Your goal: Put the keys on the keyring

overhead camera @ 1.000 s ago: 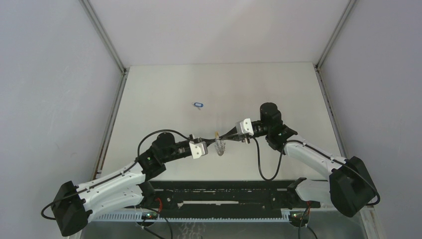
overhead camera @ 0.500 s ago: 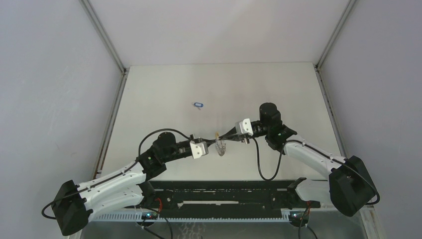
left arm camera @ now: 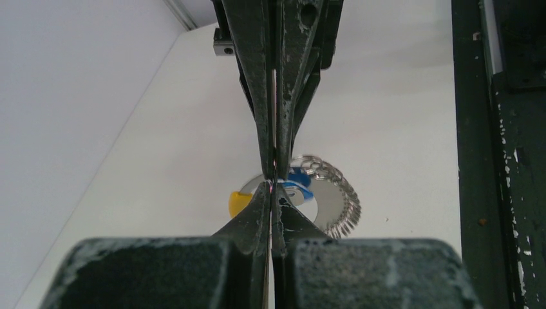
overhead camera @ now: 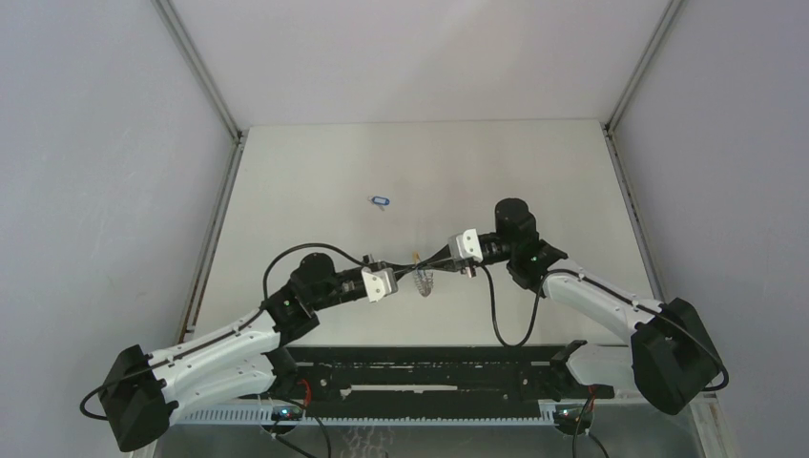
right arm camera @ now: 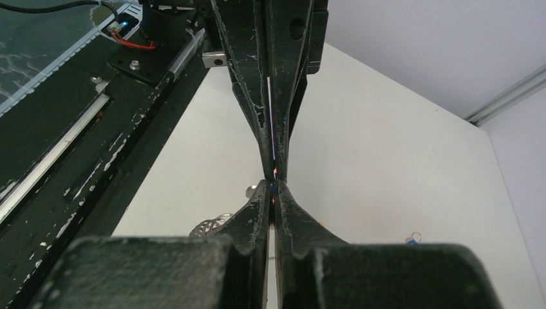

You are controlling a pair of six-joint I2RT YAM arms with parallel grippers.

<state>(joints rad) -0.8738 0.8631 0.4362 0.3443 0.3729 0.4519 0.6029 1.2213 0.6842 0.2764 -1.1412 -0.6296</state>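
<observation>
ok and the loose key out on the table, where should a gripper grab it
Take the key by its blue tag, from straight above, closing across the tag's short width. It lies flat on the table, and the tag is its bulkiest part; the metal blade looks too thin to pinch.

I have both arms reaching inward, forearms low and wrists close to level. The left gripper [overhead camera: 408, 272] and the right gripper [overhead camera: 426, 261] meet tip to tip. In each wrist view the fingers [left arm camera: 257, 209] are pressed together, leaving only a hairline slit.
</observation>
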